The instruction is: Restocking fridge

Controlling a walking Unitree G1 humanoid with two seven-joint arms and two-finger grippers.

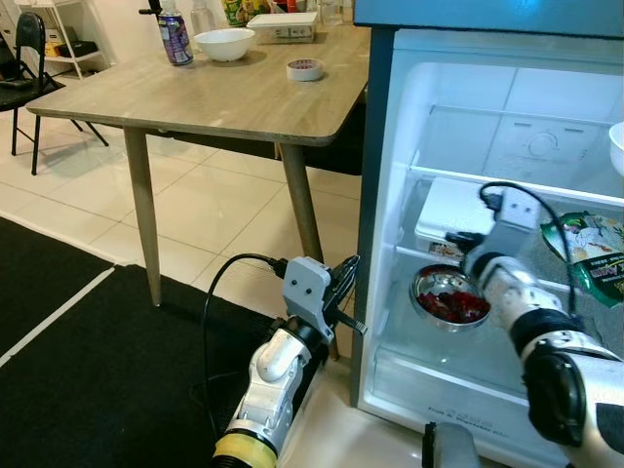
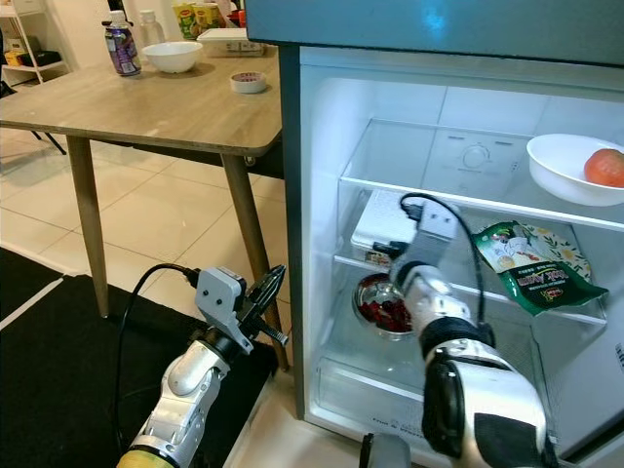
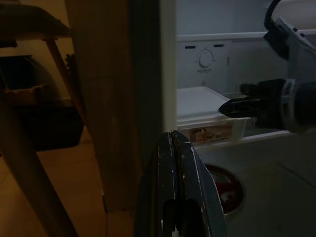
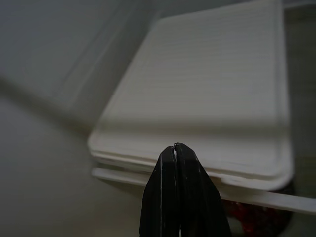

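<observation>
Right gripper (image 2: 382,251), fingers pressed together on nothing, reaches into the open fridge (image 2: 322,146), its tips beside one flat white container (image 4: 207,94) on the middle shelf. One steel bowl (image 1: 450,295) of red food sits below it, at about 6 o'clock from the container. One green packet (image 2: 531,268) lies at 3 o'clock of the arm, and one white bowl (image 2: 561,166) holding one red fruit (image 2: 605,167) stands on the top shelf. Left gripper (image 1: 343,276), also clenched and empty, hangs outside by the fridge's edge. One wooden table (image 1: 195,93) at 10 o'clock carries one white bowl (image 1: 224,43), one tape roll (image 1: 305,69) and one spray can (image 1: 175,37).
</observation>
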